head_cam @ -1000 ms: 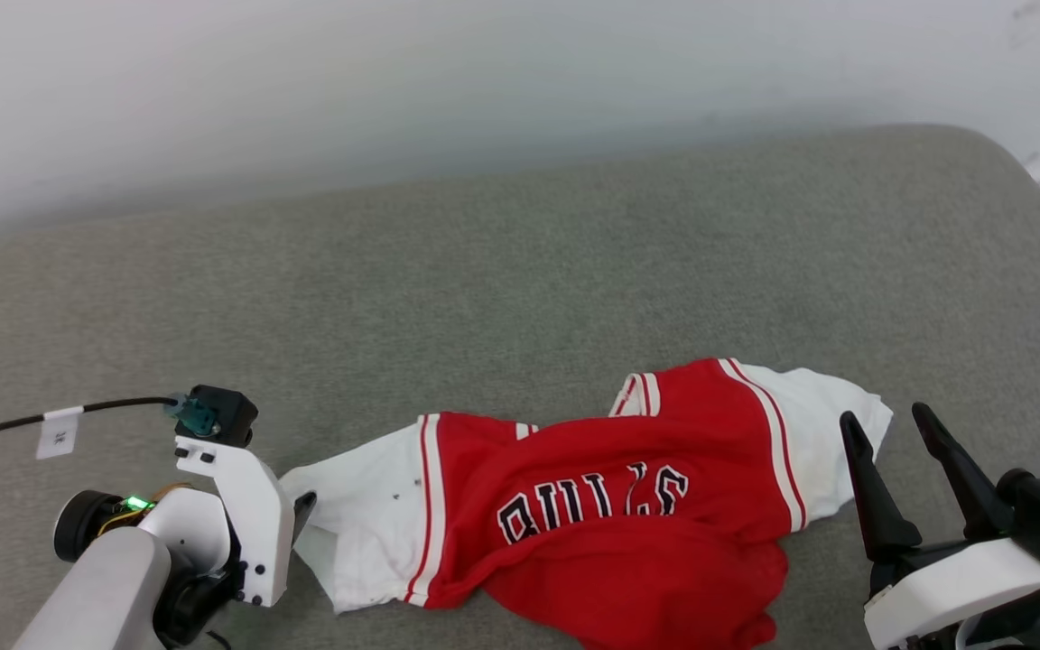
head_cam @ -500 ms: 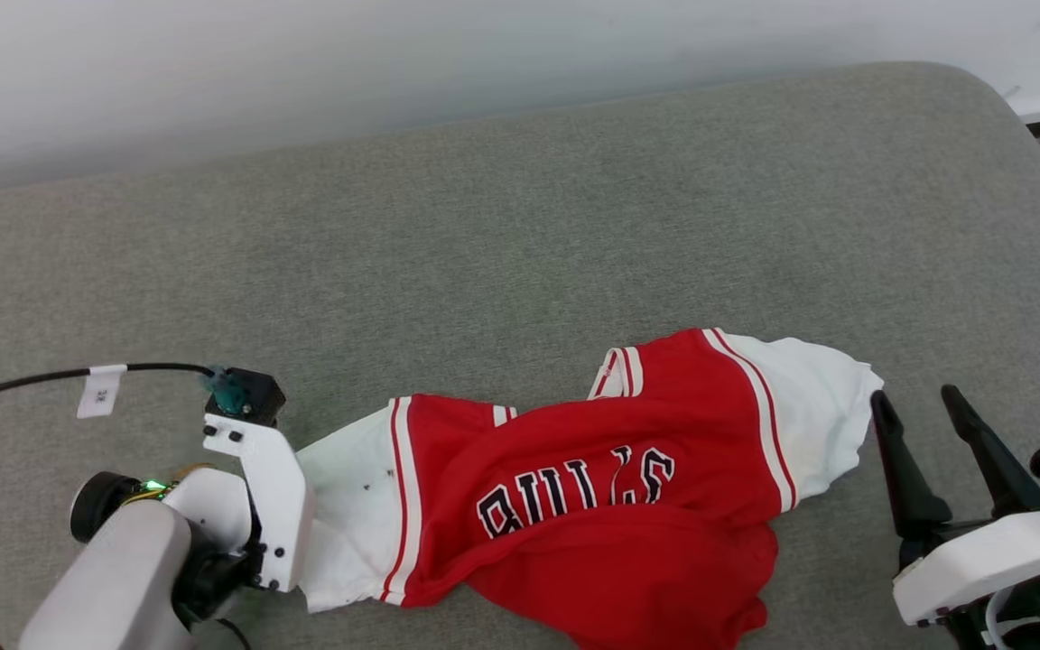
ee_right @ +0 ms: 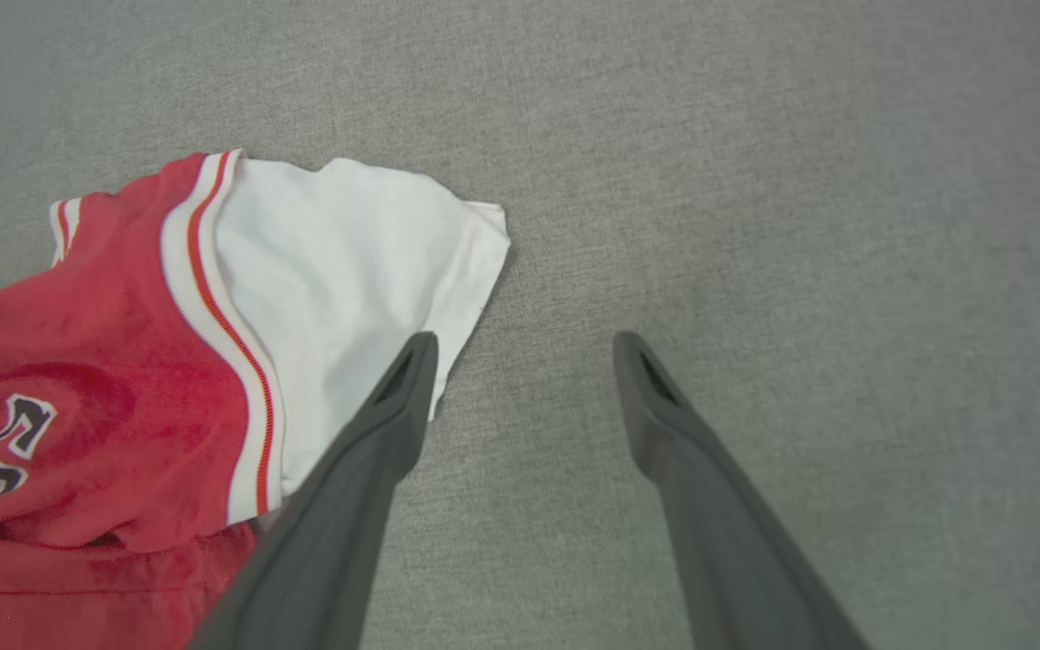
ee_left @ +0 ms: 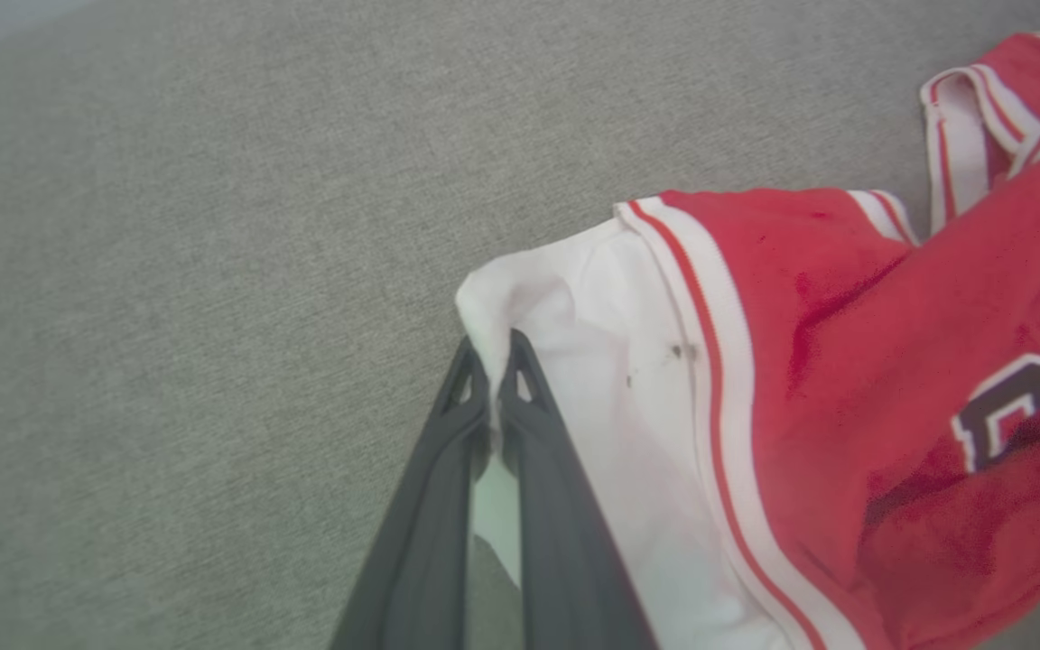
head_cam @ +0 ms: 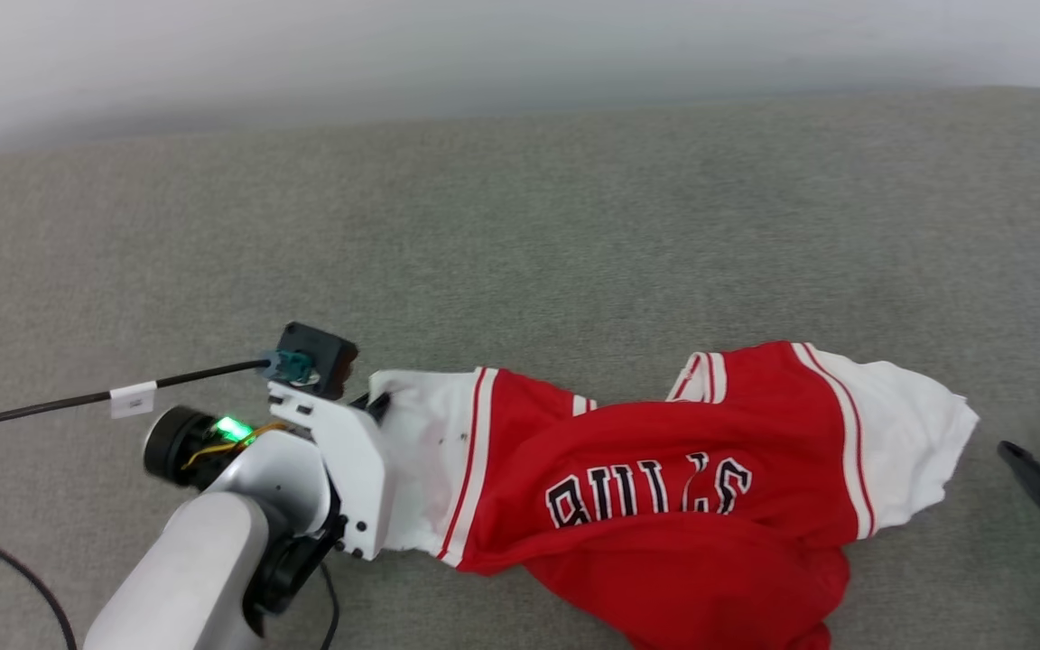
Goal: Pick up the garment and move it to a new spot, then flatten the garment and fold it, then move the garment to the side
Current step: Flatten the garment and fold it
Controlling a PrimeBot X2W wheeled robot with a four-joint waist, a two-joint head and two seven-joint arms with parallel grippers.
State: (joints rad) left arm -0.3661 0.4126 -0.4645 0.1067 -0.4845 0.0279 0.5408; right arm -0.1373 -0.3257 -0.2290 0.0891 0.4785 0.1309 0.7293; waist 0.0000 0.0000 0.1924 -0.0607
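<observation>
Fingers of the left gripper are pressed together on a pinch of white sleeve at the left end of the garment, with cloth bunched between the tips. On that wrist a green light glows, and a black cable with a white tag runs off toward the left edge of the head view. The right gripper is spread wide and holds nothing. In its wrist view, the finger on that view's left overlaps the edge of the other white sleeve, though whether it touches the cloth cannot be told, and the second finger is over bare upholstery. The garment, a red jersey T-shirt, lies crumpled on the near part of a grey fabric surface, stretched sideways between the two grippers. Black white-outlined letters face up across the red body. White-and-red stripes run where each sleeve meets the red, and a loose red fold is heaped at the near edge. Beyond the shirt the grey surface runs back to a pale wall.
</observation>
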